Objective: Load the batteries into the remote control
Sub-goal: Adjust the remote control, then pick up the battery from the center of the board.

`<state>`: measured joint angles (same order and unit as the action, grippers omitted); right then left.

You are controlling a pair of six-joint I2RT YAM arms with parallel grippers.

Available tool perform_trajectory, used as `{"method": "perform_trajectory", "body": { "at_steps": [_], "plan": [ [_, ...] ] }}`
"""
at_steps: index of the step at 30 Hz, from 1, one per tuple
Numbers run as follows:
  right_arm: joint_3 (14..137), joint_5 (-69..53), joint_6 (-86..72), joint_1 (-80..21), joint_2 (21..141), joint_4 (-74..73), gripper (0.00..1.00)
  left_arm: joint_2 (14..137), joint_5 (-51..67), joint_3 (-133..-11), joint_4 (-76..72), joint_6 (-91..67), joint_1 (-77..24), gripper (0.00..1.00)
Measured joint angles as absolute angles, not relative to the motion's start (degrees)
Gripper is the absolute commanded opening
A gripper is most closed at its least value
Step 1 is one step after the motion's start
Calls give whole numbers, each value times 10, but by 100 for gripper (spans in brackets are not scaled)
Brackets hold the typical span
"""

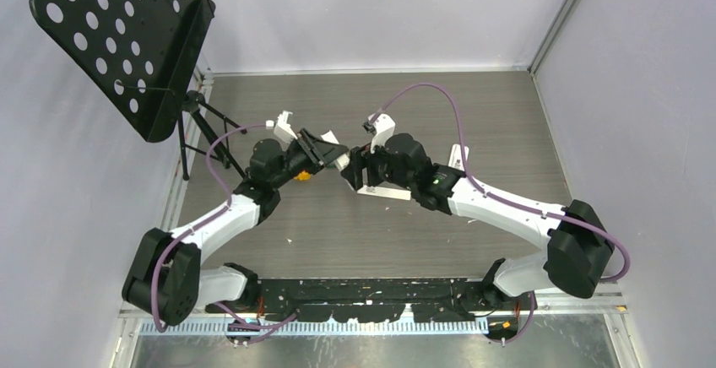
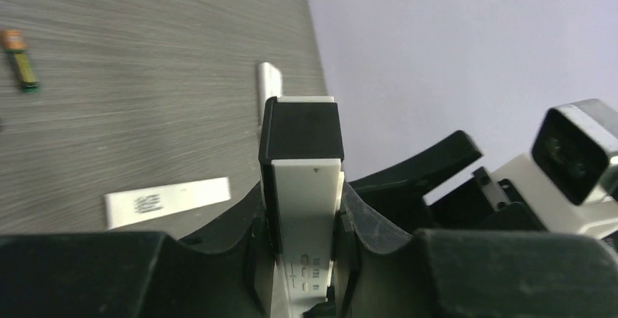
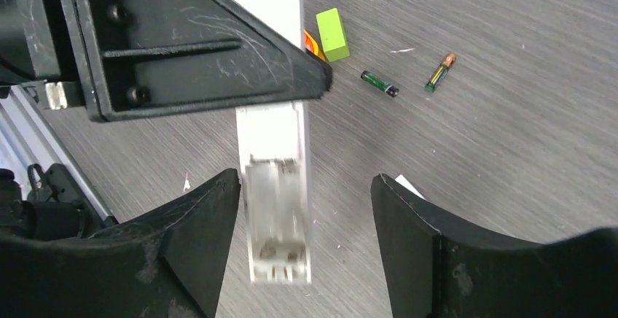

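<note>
The remote (image 2: pixel 302 179), pinched above the worktop (image 3: pixel 510 150) by the left pincer (image 2: pixel 302 227) with the right pincer (image 3: pixel 302 187) spread at its open bay, is judged light and stiff, while the batteries (image 3: pixel 380 83) lying on the worktop, small and roll-prone, are best gripped mid-barrel.

Remote control (image 3: pixel 275 216): white, slim, rear bay lying open, hanging clamped in left end effector (image 2: pixel 304 216). Green-black battery (image 3: pixel 380 83), brown-tipped battery (image 3: pixel 439 71): lying apart on surface (image 3: pixel 510 150).
</note>
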<state>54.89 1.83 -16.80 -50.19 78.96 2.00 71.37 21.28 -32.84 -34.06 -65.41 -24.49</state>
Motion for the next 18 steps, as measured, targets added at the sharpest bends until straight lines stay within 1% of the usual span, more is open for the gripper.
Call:
{"method": "perform_trajectory", "body": {
  "at_steps": [2,6,7,10,18],
  "plan": [
    [550,17,-185,-496,787,11,67,699,204,-328,-295,-630,-233,0],
    [553,15,-232,-473,788,-15,56,659,172,-328,-205,-579,-208,0],
    [556,17,-242,-467,792,-22,55,649,163,-328,-189,-569,-206,0],
    [586,30,-279,-446,829,-46,54,611,138,-323,-141,-526,-201,0],
    [708,126,-329,-436,1004,-109,55,520,130,-267,-96,-453,-201,0]
  ]
}}
